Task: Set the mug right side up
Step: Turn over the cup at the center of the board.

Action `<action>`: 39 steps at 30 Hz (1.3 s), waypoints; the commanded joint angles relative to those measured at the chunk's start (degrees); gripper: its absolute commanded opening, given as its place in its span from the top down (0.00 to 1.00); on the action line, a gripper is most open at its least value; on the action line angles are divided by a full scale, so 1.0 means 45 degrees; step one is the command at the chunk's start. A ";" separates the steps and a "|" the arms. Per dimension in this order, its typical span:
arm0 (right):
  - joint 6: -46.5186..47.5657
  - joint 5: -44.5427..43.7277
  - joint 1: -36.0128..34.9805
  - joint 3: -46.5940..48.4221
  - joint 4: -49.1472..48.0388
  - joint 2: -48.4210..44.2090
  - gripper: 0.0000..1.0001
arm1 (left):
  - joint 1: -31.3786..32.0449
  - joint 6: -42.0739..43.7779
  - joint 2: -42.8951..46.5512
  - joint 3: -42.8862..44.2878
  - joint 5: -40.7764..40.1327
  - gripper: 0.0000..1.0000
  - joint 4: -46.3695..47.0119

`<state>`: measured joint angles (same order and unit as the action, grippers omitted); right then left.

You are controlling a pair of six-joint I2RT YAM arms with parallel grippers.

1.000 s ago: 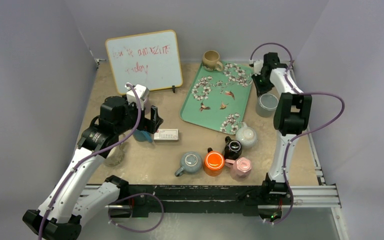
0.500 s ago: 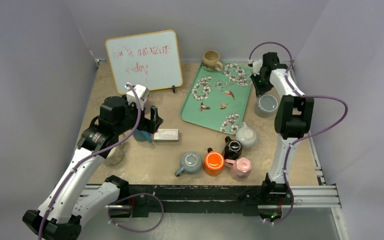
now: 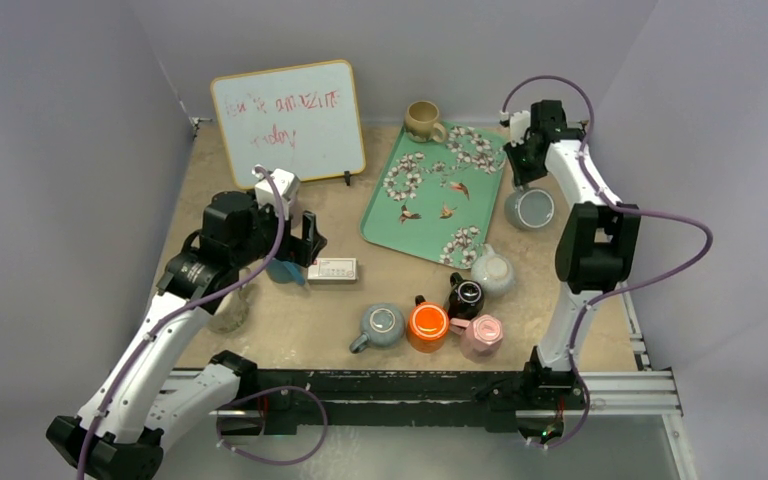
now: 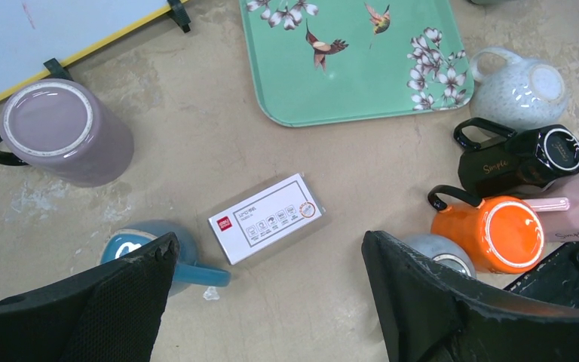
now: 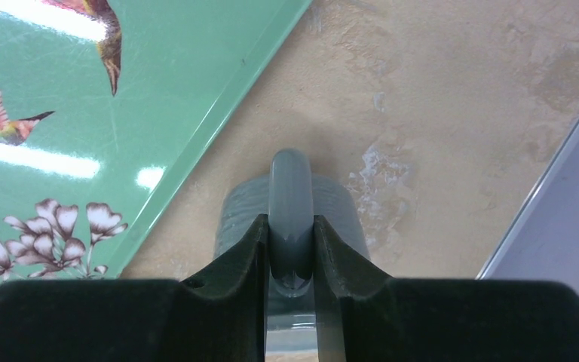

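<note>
Over the desk's left-middle part, the left fingers (image 4: 270, 245) hang spread wide and hold nothing. Toward the far right corner, just beside the tray's (image 5: 158, 113) edge, the right fingers (image 5: 292, 230) are closed tight on the handle of the grey mug (image 3: 532, 208), which sits tilted. Hazard: gripped by its handle alone, the mug may swivel or slip and strike the tray.

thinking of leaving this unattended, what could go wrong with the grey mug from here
The right gripper pinches only the thin handle of the mug, which looks tilted, so it could pivot or slip out. The tray edge lies close beside the mug, so the mug might clip it when set down.
</note>
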<state>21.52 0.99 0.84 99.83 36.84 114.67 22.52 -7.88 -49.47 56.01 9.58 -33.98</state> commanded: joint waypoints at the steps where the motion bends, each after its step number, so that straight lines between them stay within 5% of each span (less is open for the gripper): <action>1: -0.0091 0.0176 -0.0089 -0.0135 -0.0650 -0.1449 1.00 | -0.0046 0.0091 -0.0111 -0.0059 0.0136 0.10 0.0244; 30: -0.1218 0.0166 -0.0088 -0.2848 -0.3745 -0.4048 1.00 | -0.0044 -0.0071 -0.0437 -0.0141 0.0445 0.11 0.0359; 35: -0.1559 0.1805 -0.0089 -0.3204 -0.4325 -0.4653 1.00 | -0.0044 -0.1594 -0.0721 -0.0245 0.1389 0.14 0.1187; 39: -0.2017 0.2872 -0.0476 -0.3765 -0.5290 -0.5257 1.00 | -0.0044 -0.4580 -0.1187 -0.0156 0.1260 0.14 0.1995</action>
<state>15.31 6.70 0.36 83.24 22.46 97.03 22.52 -15.68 -53.23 55.37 13.58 -31.14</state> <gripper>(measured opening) 0.245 0.867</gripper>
